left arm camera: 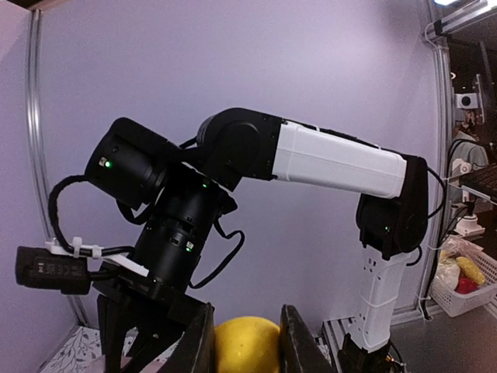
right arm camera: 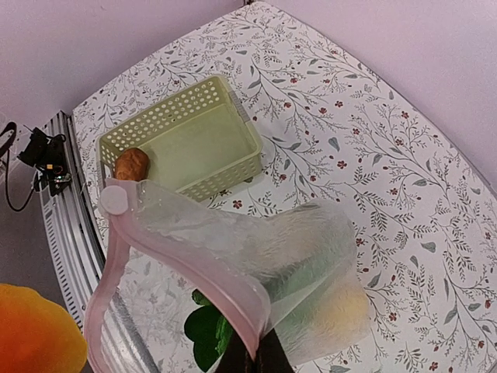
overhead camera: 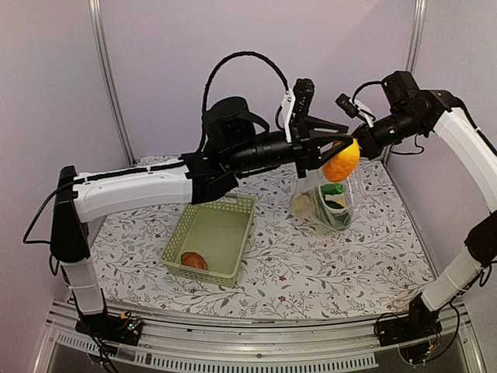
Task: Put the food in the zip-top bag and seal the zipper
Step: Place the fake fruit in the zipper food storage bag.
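Left hand [left arm camera: 247,347] clamped on the orange-yellow piece [overhead camera: 342,161], up in the air just above the zip-top bag [overhead camera: 329,200]. Right hand [right arm camera: 256,359] clenched on the bag's edge at the zipper [right arm camera: 194,268], holding it up off the table [overhead camera: 349,256], mouth gaping. Green pieces [overhead camera: 334,189] and a lemon [overhead camera: 301,205] inside the bag. Reddish-brown round one [overhead camera: 193,261] sits in the pale green basket [overhead camera: 233,203].

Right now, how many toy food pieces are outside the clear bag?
2: the orange-yellow piece in the left gripper near the bag mouth, and the reddish-brown piece in the green basket. Others may be hidden.
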`<move>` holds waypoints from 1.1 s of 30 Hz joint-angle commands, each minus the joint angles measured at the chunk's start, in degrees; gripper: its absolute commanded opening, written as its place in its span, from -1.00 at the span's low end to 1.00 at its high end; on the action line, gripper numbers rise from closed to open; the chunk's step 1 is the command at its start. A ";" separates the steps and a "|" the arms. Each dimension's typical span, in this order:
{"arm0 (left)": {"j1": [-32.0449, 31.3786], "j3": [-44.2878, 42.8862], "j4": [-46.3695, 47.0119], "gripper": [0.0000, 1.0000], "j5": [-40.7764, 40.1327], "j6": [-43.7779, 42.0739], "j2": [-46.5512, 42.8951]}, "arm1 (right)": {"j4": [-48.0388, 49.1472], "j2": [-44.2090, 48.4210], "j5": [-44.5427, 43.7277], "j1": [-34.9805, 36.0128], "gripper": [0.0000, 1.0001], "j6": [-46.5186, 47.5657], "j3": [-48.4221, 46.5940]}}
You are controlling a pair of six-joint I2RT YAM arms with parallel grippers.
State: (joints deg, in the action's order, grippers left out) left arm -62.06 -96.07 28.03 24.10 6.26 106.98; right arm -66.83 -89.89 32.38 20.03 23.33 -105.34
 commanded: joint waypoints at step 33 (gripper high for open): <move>-1.58 -2.10 -5.92 0.33 -23.92 -21.31 10.05 | -0.08 0.99 0.62 0.44 -1.00 0.91 -1.07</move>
State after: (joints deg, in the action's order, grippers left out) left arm -63.40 -96.73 22.55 2.44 -14.09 117.71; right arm -67.07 -88.90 32.01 20.21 23.68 -105.38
